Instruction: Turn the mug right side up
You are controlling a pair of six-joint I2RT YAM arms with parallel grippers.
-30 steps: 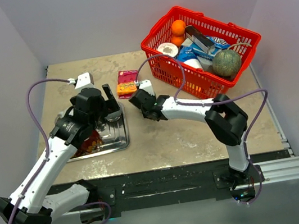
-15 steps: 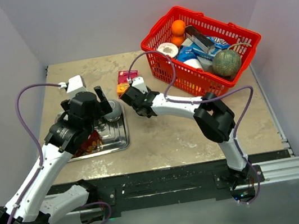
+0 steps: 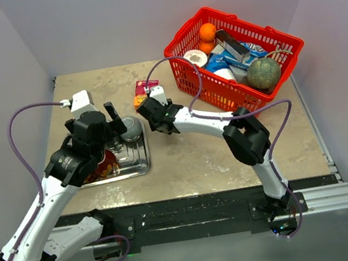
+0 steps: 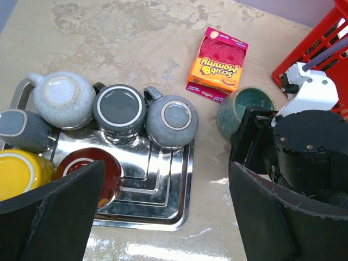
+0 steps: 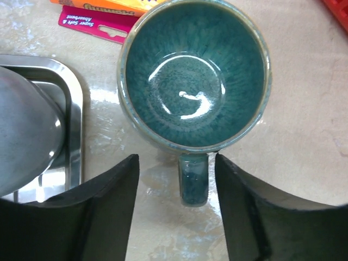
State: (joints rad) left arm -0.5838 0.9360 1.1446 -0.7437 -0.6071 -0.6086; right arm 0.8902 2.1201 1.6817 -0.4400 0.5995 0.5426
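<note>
The teal mug [image 5: 193, 76] stands upright on the table, mouth up and empty, between the tray and the red basket; it also shows in the left wrist view as the teal mug [image 4: 242, 109]. Its handle [image 5: 193, 182] points toward my right gripper [image 5: 176, 160], which is open, with a finger on each side of the handle and a gap to both. From above, the right gripper [image 3: 148, 116] covers the mug. My left gripper [image 4: 166, 179] is wide open and empty, hovering over the tray's right edge. From above, the left gripper [image 3: 117, 116] sits left of the right one.
A steel tray [image 4: 185, 179] holds four upside-down mugs: grey [image 4: 171, 117], dark grey [image 4: 119, 109], pale and grey-blue. It also holds a yellow bowl [image 4: 16, 174] and a red bowl [image 4: 81, 168]. A sponge pack [image 4: 217, 65] lies behind the mug. A red basket [image 3: 235, 54] of groceries stands back right.
The right gripper moved left and farther back toward the tray, then opened and let go of the mug's handle. The left arm drew back to the left, still open.
</note>
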